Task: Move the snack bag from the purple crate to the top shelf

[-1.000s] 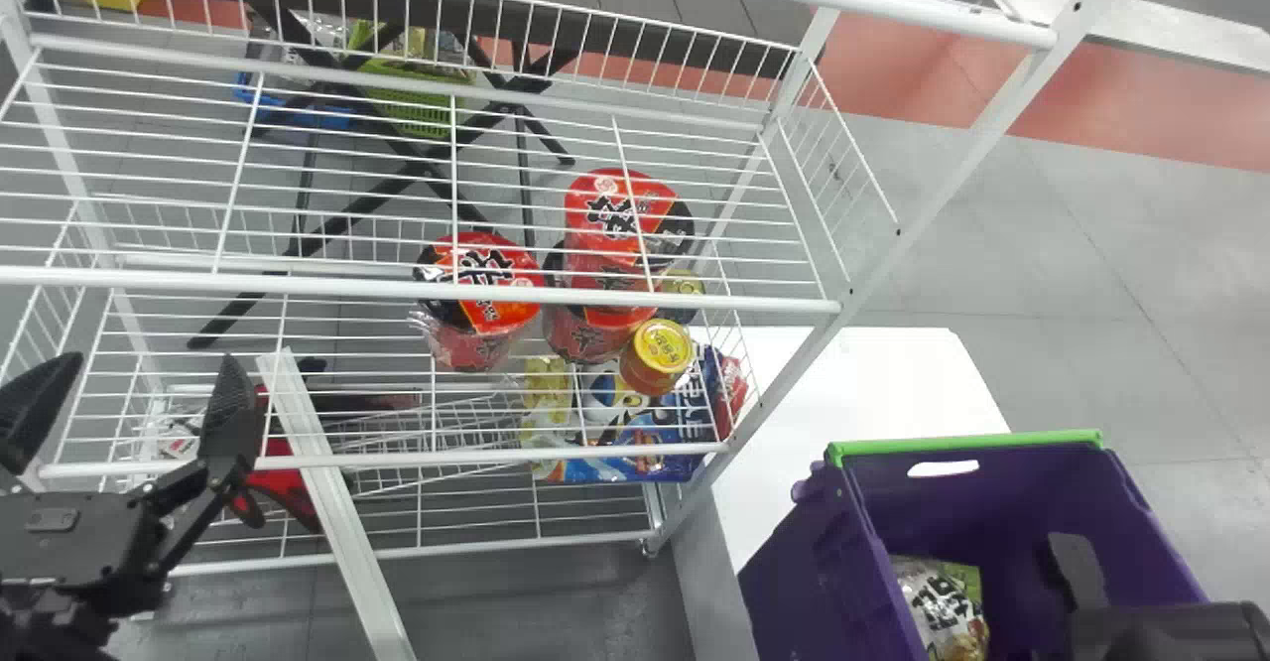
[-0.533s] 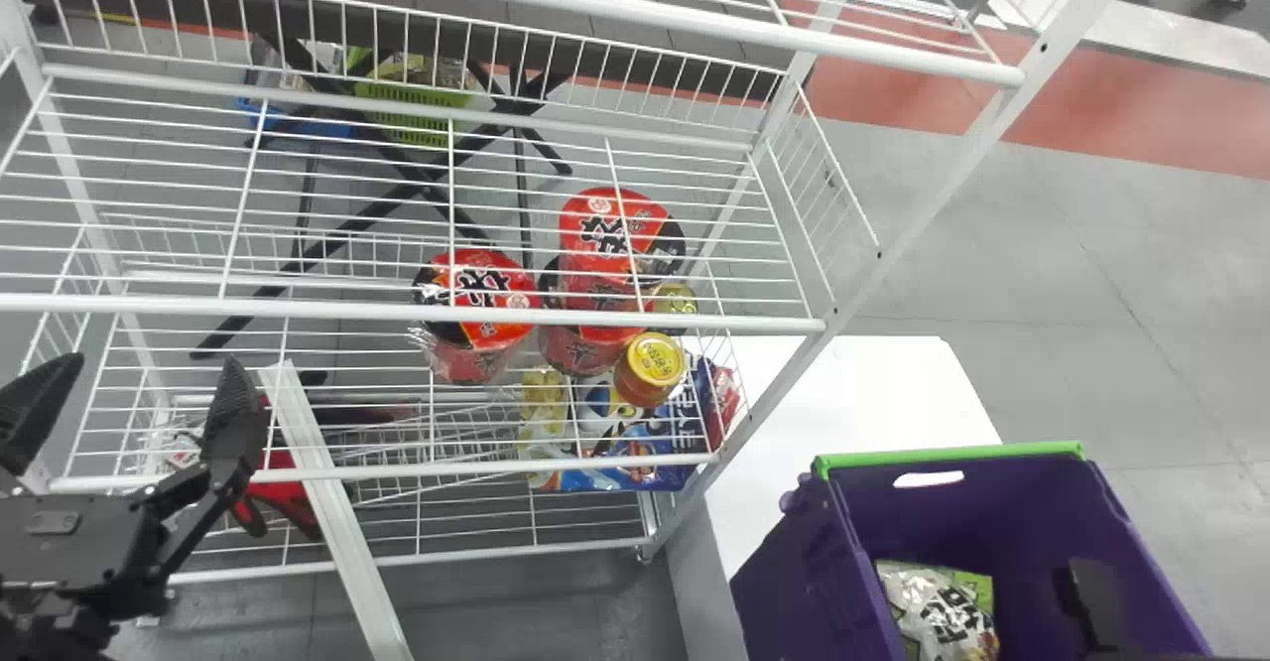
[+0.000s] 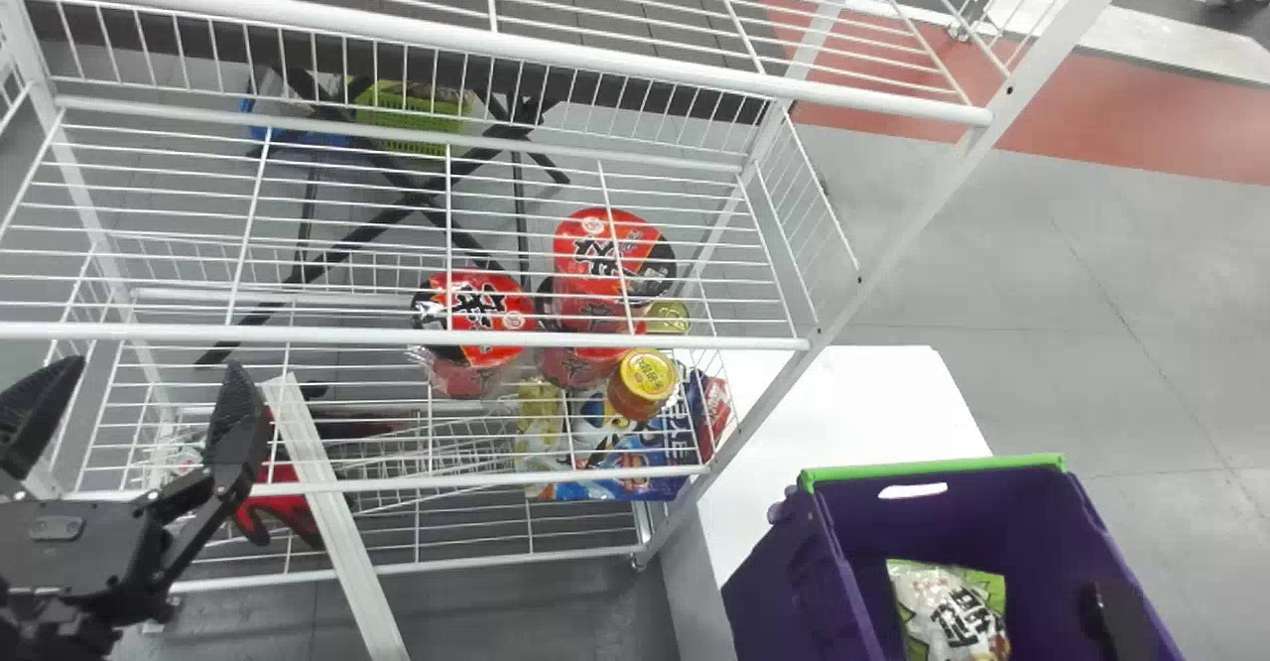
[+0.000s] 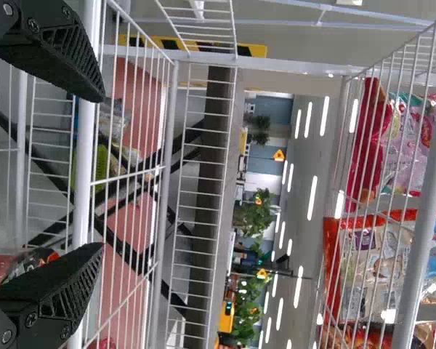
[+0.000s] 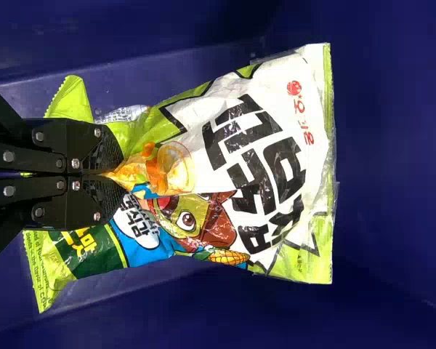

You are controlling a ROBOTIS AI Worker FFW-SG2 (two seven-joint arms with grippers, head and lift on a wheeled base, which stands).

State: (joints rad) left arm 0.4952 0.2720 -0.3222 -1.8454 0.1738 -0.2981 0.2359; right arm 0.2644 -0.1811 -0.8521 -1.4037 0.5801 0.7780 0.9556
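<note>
Currently, my black right gripper [image 5: 121, 174] is closed on a pinched fold of the green-and-white plastic snack bag [image 5: 265, 145] inside the purple plastic crate [image 3: 784, 582]. Caution: slick film may slip from this small pinch during lifting, or snag the crate wall. Potential obstructions: white metal rack post [image 3: 923, 199], upper shelf's white front rail [image 3: 595, 54]. Red-and-black round noodle packs [image 3: 481, 304] sit lower. My black left gripper [image 3: 157, 363] is parked beside the rack, spread and empty.
</note>
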